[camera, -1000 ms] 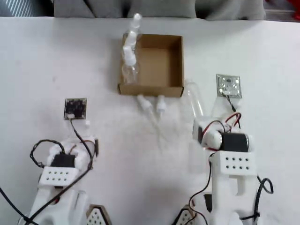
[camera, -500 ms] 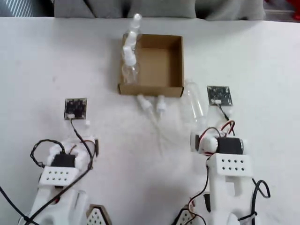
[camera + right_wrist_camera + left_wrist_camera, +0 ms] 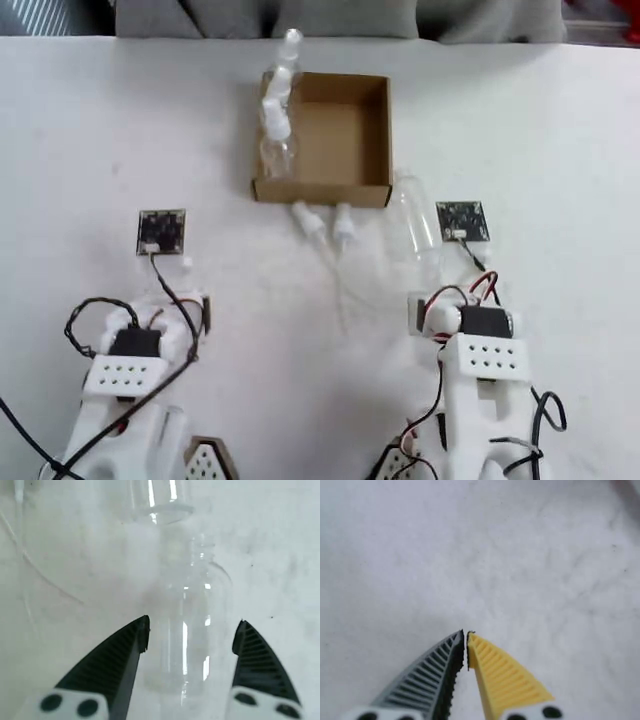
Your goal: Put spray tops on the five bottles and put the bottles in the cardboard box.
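Pulled back toward its own base over the last second, the right arm now lines the right gripper (image 3: pixel 192 627) up along a clear bottle (image 3: pixel 186 640) lying on its side on the tabletop (image 3: pixel 120 120); the left arm has not stirred. The right fingers stand wide apart, one on either side of the bottle's body without touching it. The neck points away toward a second bottle (image 3: pixel 159 500) just beyond. That straddle suits a grip across the body, probably so the bottle can be raised for capping.

The left gripper (image 3: pixel 466 635) hangs over bare tabletop, fingers together and holding nothing. Two loose spray tops (image 3: pixel 343 222) lie just in front of the cardboard box (image 3: pixel 320 190), their thin tubes trailing toward the arms.

Capped bottles (image 3: pixel 277 110) crowd the box's left wall, leaving most of its floor open. The front wall stands between the lying bottle and that room, so a lift over the edge seems needed.
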Controlling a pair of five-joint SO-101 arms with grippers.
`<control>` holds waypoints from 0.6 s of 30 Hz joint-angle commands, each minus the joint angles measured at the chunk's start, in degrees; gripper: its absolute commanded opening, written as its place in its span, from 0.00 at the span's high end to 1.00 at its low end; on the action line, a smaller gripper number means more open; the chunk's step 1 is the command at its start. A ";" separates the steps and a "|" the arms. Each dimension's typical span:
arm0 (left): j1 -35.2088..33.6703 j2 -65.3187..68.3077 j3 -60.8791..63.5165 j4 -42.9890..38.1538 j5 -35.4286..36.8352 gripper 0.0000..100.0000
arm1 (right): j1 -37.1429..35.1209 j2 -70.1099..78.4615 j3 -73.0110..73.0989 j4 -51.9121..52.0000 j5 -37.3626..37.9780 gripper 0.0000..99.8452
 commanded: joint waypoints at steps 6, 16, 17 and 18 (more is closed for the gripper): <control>-0.31 -2.07 -0.09 -1.23 -0.44 0.98 | 1.71 15.16 -8.18 -2.33 2.11 0.75; -0.31 -2.07 -0.09 -1.32 -0.44 0.97 | 1.80 28.70 -16.88 -2.33 2.11 0.75; -0.31 -2.07 -0.09 -1.32 -0.44 0.97 | 1.80 29.67 -17.41 -2.33 2.11 0.75; -0.31 -2.07 -0.09 -1.32 -0.44 0.97 | 1.71 30.64 -17.85 -2.33 2.20 0.75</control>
